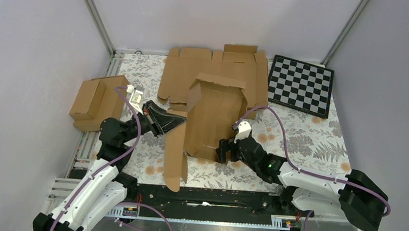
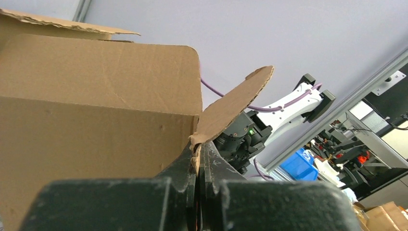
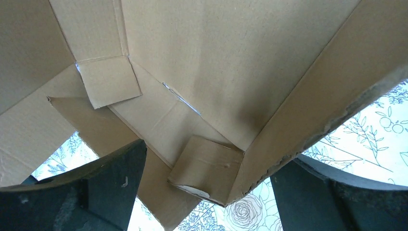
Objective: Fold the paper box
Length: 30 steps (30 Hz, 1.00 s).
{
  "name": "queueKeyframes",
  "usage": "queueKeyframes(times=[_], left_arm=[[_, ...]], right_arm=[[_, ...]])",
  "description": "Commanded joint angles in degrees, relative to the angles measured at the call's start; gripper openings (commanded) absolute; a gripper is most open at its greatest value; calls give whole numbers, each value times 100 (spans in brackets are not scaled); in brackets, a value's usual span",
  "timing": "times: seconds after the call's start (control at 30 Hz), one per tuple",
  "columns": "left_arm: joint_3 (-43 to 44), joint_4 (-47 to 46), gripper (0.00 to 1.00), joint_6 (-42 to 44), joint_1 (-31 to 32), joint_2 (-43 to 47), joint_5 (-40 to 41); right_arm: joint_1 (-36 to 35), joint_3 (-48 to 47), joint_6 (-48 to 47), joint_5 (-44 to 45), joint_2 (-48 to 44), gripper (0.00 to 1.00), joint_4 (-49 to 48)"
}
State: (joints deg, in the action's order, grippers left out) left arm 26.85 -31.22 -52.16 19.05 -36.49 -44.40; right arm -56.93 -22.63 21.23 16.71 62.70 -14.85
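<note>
Where the paper box (image 1: 213, 121) lies: in the middle of the table (image 1: 309, 139), its far end overlapping a flat cardboard blank (image 1: 194, 71); far wall raised; long left panel (image 1: 174, 157) stretching toward the arm bases
Left gripper (image 1: 176, 122): jaws pinched shut on the edge of a box flap on its left side
Right gripper (image 1: 226, 149): jaws spread wide at the near right corner; cardboard between them, ungripped
Step in hand: seemingly raising the side walls; box half-formed
Next move calls for: probably the right jaws closing on the near wall, or nudging it upright, while the left grip steadies the box; tuck flaps must stay inside
</note>
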Motion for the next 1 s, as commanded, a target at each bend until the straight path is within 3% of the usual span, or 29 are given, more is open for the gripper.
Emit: queueKeyframes(times=[0.0,0.2,0.47,0.63,0.83,0.97], left_arm=[[74,-736,0,-242,180,-115,39],[-2,-1316,0,-443,611,-557,99],[239,-179,0,416,749,-426,217],[52,-110,0,522,755,-316,255],[-141,70,0,671,758,-110,222],[-284,143,0,716,758,20,187]], right_arm=[[5,-145,14,-238,-28,100,-55],[6,-138,113,-485,-69,100,-140],[6,22,-52,-1120,-426,100,187],[2,126,-54,-1405,-404,100,209],[-3,224,104,-1243,-94,100,204],[-3,410,191,-692,-192,100,-29]])
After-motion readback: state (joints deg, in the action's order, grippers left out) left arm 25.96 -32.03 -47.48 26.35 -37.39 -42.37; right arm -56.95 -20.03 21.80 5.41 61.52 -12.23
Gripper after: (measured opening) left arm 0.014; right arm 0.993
